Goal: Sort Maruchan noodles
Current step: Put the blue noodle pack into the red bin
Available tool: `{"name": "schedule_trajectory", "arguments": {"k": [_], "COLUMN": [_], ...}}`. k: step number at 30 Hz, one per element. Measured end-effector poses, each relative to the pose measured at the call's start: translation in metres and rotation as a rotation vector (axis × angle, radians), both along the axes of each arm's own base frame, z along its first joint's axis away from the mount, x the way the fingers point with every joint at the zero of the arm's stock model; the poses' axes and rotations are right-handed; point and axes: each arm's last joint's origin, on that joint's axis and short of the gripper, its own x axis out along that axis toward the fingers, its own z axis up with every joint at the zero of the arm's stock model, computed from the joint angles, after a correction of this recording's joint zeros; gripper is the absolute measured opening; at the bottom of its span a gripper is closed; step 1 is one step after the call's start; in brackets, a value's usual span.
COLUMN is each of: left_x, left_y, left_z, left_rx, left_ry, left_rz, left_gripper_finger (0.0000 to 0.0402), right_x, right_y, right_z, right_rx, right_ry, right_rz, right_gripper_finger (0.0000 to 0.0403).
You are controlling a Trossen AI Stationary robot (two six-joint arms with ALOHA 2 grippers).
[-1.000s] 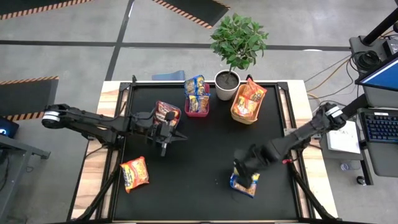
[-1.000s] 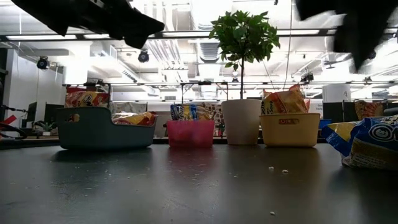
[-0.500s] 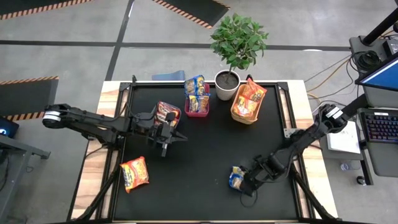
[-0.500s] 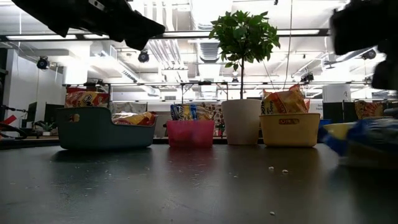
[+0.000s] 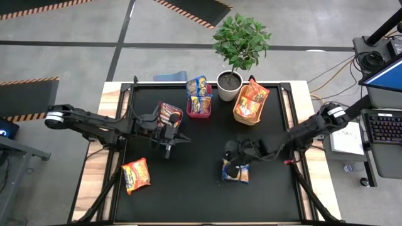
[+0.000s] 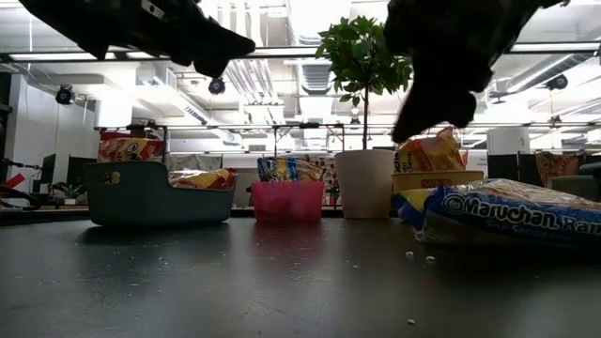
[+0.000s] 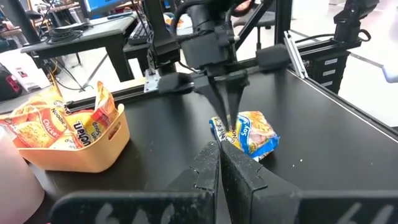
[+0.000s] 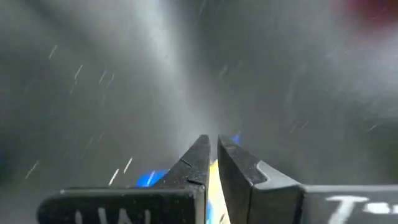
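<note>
Now we have the blue-yellow Maruchan packet (image 5: 236, 171) under our right gripper (image 5: 230, 164), well short of the red bin (image 5: 200, 108); lift clear, don't drag. Left gripper (image 5: 168, 139) waits, pressed together.

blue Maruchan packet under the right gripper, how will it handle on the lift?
The blue packet will probably droop from the right gripper if it grips only an edge. Its wrapper looks thin and glossy in the low view, so it may slip in the pinch. It seems light: flat, with nothing bulky showing. The block inside could crack if squeezed hard.
</note>
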Motion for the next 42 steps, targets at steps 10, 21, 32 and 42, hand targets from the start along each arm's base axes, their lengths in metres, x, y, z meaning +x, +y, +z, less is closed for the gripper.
{"name": "schedule_trajectory", "arguments": {"k": [10,21,32,42], "left_x": [0.001,0.003,0.003,0.022], "left_y": [0.0,0.0,0.0,-0.008], "left_z": [0.0,-0.002,-0.003,-0.047], "left_rx": [0.018,0.022,-0.043,-0.178], "left_ry": [-0.007,-0.007,0.005,0.268], "left_rz": [-0.003,-0.003,0.017,0.046], "left_gripper_finger": [0.0,0.0,0.0,0.0], "right_x": [-0.029,-0.004,0.053,0.038], "right_y": [0.005,0.011,-0.013,-0.017], "right_z": [-0.014,-0.047,-0.043,-0.024], "right_rx": [0.2,-0.012,-0.192,-0.234], "right_ry": [0.401,0.262,-0.052,-0.006], "right_rz": [0.111,0.071,0.029,0.079], "right_gripper_finger": [0.002,0.002,0.002,0.002]}}
